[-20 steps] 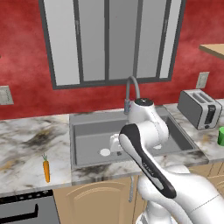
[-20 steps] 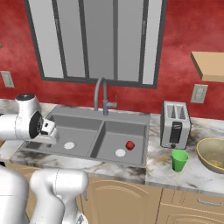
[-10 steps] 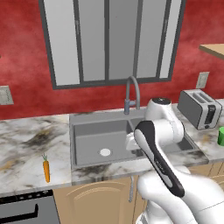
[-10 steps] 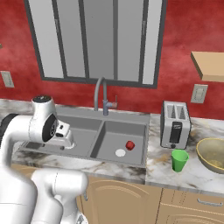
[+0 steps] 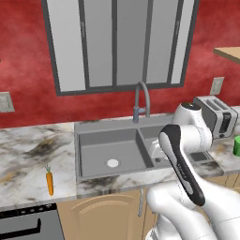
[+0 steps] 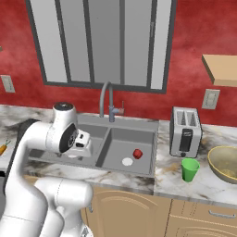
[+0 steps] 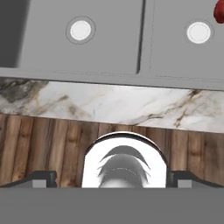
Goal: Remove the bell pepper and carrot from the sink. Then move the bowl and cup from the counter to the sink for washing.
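The red bell pepper (image 6: 137, 153) lies in the right basin of the grey sink (image 6: 134, 124), next to its white drain; it also peeks in at the top right of the hand view (image 7: 220, 11). On the marble counter (image 5: 28, 159) left of the sink (image 5: 84, 154) lies the orange carrot (image 5: 49, 183). The green cup (image 6: 189, 169) and the olive-yellow bowl (image 6: 224, 162) stand on the counter to the sink's right. My gripper (image 7: 113, 178) is open and holds nothing. It hangs above the sink's front edge, looking down at both basins, and my hand (image 6: 81, 141) is over the left basin.
A tall curved faucet (image 5: 142, 101) rises behind the sink's middle. A silver toaster (image 6: 185, 131) stands on the counter right of the sink, behind the cup. Light wooden cabinets (image 7: 52, 144) run below the counter's edge. A wooden shelf (image 6: 222, 69) hangs at the upper right.
My arm has swung to the right, from the sink's left side toward its middle. The jaws stayed open. Pepper, carrot, cup and bowl have not moved.
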You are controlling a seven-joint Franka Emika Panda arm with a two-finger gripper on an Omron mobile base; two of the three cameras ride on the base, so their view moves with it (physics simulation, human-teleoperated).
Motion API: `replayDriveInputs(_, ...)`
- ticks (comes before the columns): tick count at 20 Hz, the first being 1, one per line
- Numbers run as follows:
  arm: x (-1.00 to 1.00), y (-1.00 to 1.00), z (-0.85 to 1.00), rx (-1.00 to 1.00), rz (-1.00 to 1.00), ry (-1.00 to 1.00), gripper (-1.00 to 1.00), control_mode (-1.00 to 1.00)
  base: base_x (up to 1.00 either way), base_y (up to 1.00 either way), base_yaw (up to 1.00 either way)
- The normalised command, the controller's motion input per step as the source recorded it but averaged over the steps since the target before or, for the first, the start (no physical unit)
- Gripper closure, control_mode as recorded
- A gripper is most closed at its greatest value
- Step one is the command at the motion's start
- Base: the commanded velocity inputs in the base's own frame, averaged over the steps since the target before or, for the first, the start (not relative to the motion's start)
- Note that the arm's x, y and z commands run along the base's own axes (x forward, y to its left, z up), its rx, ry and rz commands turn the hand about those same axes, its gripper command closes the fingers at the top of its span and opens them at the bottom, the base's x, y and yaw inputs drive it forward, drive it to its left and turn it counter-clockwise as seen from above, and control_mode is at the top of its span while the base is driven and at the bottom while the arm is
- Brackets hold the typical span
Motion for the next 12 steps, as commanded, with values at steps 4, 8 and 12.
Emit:
replayDriveInputs(4, 0.05, -0.50, 0.03, 0.04, 0.01, 0.00, -1.00, -1.00, 0.00, 0.00, 0.00)
replayDriveInputs(8, 0.08, -0.50, 0.01, 0.03, 0.01, 0.00, -1.00, -1.00, 0.00, 0.00, 0.00)
replayDriveInputs(12, 0.14, -0.46, 0.00, 0.00, 0.03, 0.00, -1.00, -1.00, 0.00, 0.00, 0.00)
